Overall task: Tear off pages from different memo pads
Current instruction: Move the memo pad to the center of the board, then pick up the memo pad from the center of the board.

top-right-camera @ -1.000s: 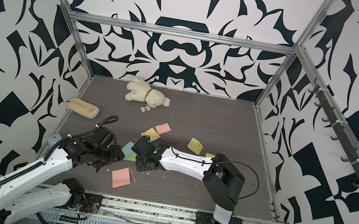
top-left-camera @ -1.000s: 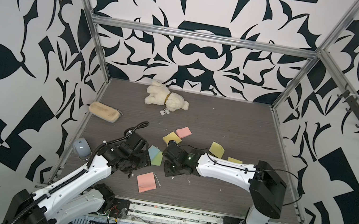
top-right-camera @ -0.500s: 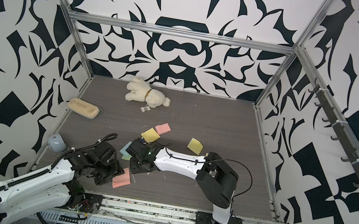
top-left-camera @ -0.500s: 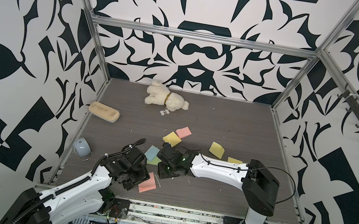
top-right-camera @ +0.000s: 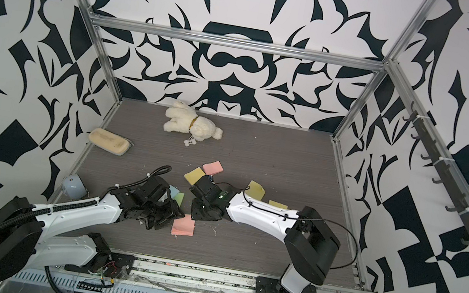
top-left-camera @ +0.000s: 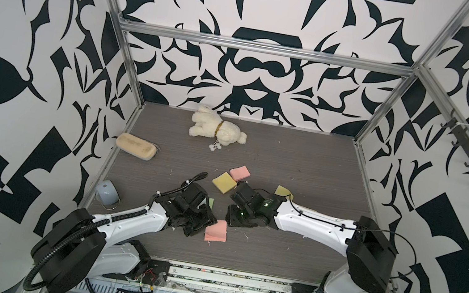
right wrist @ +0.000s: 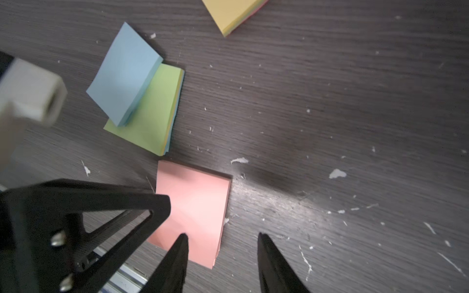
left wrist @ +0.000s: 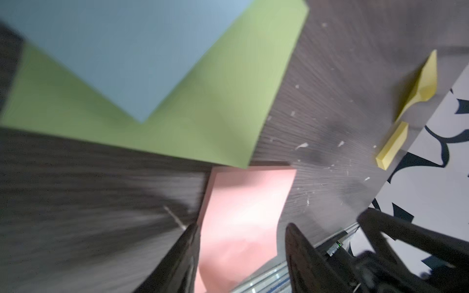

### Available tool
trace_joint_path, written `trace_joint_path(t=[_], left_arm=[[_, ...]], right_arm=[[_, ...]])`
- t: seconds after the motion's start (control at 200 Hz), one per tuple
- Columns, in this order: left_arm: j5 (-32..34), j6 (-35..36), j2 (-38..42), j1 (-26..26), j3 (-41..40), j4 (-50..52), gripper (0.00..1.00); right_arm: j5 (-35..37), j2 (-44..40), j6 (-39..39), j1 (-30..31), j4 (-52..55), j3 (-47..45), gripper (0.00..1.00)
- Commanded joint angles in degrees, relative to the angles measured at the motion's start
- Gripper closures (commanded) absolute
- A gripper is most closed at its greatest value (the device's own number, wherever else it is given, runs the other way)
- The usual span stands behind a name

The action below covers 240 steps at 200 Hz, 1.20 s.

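1. Left tool (left wrist: 241,227) has its jaws apart, one finger on each side of the pink memo pad (left wrist: 243,203). A sliver of dark surface (top-left-camera: 272,258) shows beside one finger, so I judge it is not yet squeezing. Right tool (right wrist: 223,236) is also spread and empty, hovering over one edge of that pad.
2. Read a top view as a clock face with the back wall at 12. The pink memo pad lies toward 6 o'clock on the surface, with the left tool at its 9 and the right tool at about its 1. At its 11, a blue memo pad (right wrist: 124,73) rests askew on a green memo pad (right wrist: 152,109). A curled yellow page (top-left-camera: 283,191) lies farther off toward 1.
3. The pad is probably light and will skate on the smooth surface if nudged. Its block looks fairly stiff, but each sheet is thin and floppy. One tool should pin the block while the other pinches a free corner of the top sheet and peels slowly. I cannot tell which edge is glued.
4. A second ago the left tool hung just left of the blue and green pads. It has since moved toward 3. The pink memo pad has slid toward 2, nearer the right tool, which has barely shifted.
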<state>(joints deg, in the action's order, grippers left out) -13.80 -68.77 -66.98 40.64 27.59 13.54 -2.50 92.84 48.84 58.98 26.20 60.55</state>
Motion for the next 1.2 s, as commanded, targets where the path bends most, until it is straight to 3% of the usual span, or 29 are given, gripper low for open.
trace_joint_path(t=[0.0,0.19,0.575,0.895,1.195], left_arm=[[-0.36,2.58,4.98,0.23,0.06,5.32,0.43],[3.07,5.03,11.70,0.04,-4.11,11.66,0.44],[-0.12,7.13,3.26,0.05,-3.67,2.00,0.48],[-2.61,4.70,0.68,0.09,-7.41,-3.72,0.71],[-3.07,4.79,-0.55,0.14,-7.63,-5.01,0.81]], right_arm=[[-0.95,-2.78,3.16,0.57,0.80,-2.88,0.50],[-3.35,-4.56,8.60,1.66,-3.76,-8.17,0.44],[-7.93,-1.80,17.56,2.08,-20.09,-15.32,0.43],[-10.56,1.39,21.13,3.50,-27.66,-17.90,0.50],[-11.39,-1.52,20.42,3.49,-32.07,-18.42,0.67]])
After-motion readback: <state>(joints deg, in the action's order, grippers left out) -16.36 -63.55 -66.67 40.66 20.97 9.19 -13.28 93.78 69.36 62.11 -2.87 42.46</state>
